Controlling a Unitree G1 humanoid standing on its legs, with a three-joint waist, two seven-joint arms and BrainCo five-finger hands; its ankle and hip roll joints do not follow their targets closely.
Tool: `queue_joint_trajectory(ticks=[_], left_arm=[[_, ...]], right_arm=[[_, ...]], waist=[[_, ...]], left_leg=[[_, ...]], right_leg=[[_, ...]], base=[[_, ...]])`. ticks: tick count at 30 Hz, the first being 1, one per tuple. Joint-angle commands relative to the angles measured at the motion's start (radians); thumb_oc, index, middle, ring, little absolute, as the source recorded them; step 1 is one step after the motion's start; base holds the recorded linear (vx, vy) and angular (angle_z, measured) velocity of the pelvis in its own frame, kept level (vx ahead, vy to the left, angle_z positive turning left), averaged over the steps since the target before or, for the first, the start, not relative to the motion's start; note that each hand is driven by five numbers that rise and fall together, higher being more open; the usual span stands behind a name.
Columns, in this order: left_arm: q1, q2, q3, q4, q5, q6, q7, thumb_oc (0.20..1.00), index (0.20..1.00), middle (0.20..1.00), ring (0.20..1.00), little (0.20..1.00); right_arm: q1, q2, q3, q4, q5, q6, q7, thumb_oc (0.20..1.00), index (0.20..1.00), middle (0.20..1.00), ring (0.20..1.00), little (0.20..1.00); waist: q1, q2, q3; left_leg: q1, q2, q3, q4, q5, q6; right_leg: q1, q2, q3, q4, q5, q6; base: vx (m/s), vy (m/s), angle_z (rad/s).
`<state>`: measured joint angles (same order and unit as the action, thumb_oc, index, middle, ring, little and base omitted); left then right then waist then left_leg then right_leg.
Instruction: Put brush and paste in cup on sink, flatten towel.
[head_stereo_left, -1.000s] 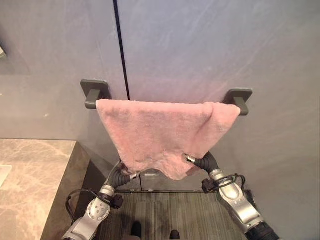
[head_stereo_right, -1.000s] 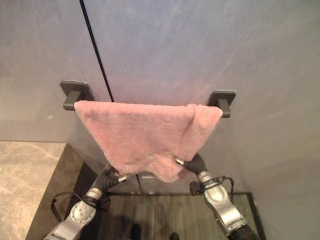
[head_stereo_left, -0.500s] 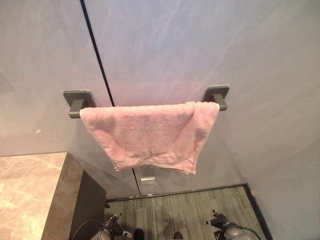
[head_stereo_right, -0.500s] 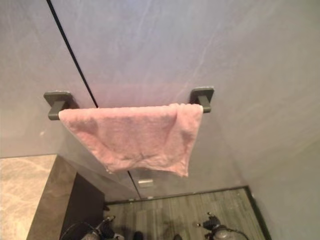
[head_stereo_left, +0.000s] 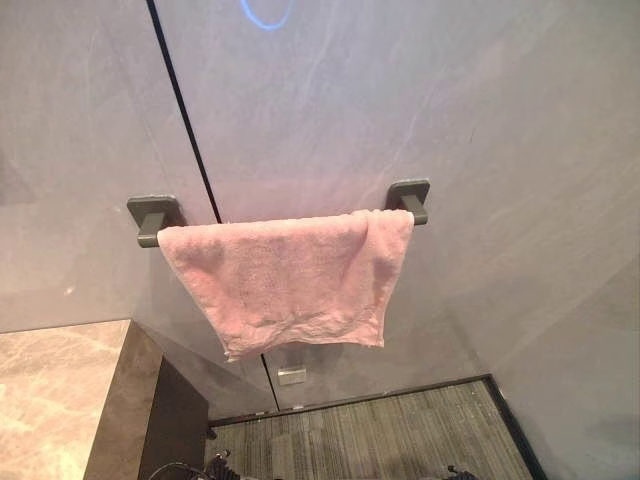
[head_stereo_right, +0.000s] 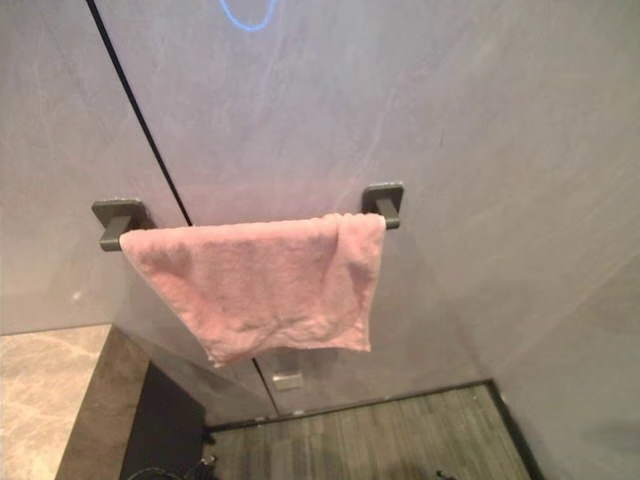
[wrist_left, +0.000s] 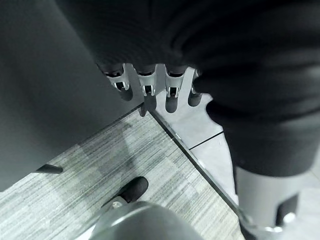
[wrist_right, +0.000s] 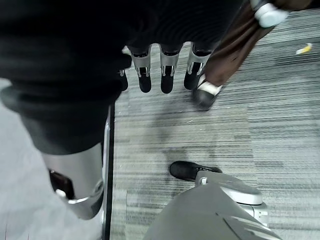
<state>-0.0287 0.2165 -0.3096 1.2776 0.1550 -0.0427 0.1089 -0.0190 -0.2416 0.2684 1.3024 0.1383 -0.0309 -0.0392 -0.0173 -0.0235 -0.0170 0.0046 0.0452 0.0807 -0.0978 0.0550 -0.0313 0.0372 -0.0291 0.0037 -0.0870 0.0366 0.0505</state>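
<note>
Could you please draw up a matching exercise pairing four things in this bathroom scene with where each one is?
Things:
1. towel
2. counter
3. left robot hand
4. bracket

Places:
A. fixed to the wall at the bar's right end
B. hanging down over the floor, holding nothing
C. draped over the bar
D. low at the left

Pairs: 1-C, 2-D, 3-B, 4-A

A dark rail (head_stereo_left: 150, 221) is fixed to the grey wall (head_stereo_left: 400, 90) by two square brackets, one at 9 o'clock and one at 3 o'clock. The pink towel (head_stereo_left: 290, 285) hangs over it, spread along the whole rail, its right end doubled into a fold and its lower edge uneven. At 7 o'clock lies a marbled tabletop (head_stereo_left: 50, 400) with a dark side. At 6 o'clock is the striped grey floor (head_stereo_left: 400, 440).
</note>
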Motion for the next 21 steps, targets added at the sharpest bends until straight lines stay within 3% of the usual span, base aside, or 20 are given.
queue_joint_trajectory(ticks=[1,2,3,4,21], left_arm=[[-0.061,-0.002,-0.002,0.073,-0.022,-0.012,0.006,1.0,1.0,1.0,1.0,1.0],[-0.061,-0.002,-0.002,0.073,-0.022,-0.012,0.006,1.0,1.0,1.0,1.0,1.0],[-0.062,-0.006,-0.011,0.067,-0.016,-0.013,0.016,1.0,1.0,1.0,1.0,1.0],[-0.064,-0.006,-0.021,0.059,-0.013,-0.016,0.021,1.0,1.0,1.0,1.0,1.0],[-0.06,-0.006,-0.077,0.021,0.026,-0.026,0.025,1.0,1.0,1.0,1.0,1.0]], right_arm=[[-0.054,0.009,-0.054,0.037,0.071,-0.027,-0.02,1.0,1.0,1.0,1.0,1.0],[-0.054,0.009,-0.054,0.037,0.071,-0.027,-0.02,1.0,1.0,1.0,1.0,1.0],[-0.06,0.018,-0.136,0.035,0.223,-0.045,-0.028,1.0,1.0,1.0,1.0,1.0],[-0.065,0.019,-0.145,0.034,0.242,-0.05,-0.033,1.0,1.0,1.0,1.0,1.0],[-0.065,0.01,-0.126,0.052,0.23,-0.046,-0.042,1.0,1.0,1.0,1.0,1.0]], waist=[[0.003,-0.014,0.013],[0.003,-0.014,0.013],[-0.002,-0.011,0.014],[-0.003,-0.009,0.016],[0.002,-0.001,0.023]], left_leg=[[0.021,0.031,0.023,0.011,-0.016,-0.048],[0.022,0.031,0.023,0.011,-0.016,-0.048],[0.025,0.031,0.024,0.011,-0.018,-0.048],[0.026,0.031,0.023,0.011,-0.018,-0.048],[0.017,0.031,0.014,0.011,-0.014,-0.05]], right_leg=[[-0.001,-0.047,0.018,0.0,0.022,0.071],[0.0,-0.047,0.018,0.0,0.022,0.071],[0.002,-0.046,0.017,0.002,0.02,0.071],[0.002,-0.046,0.016,0.005,0.019,0.071],[-0.004,-0.05,0.0,0.008,0.022,0.07]], base=[[0.0,0.0,0.0],[0.0,0.0,0.0],[0.0,0.0,0.0],[0.0,0.0,0.0],[-0.01,0.002,0.02]])
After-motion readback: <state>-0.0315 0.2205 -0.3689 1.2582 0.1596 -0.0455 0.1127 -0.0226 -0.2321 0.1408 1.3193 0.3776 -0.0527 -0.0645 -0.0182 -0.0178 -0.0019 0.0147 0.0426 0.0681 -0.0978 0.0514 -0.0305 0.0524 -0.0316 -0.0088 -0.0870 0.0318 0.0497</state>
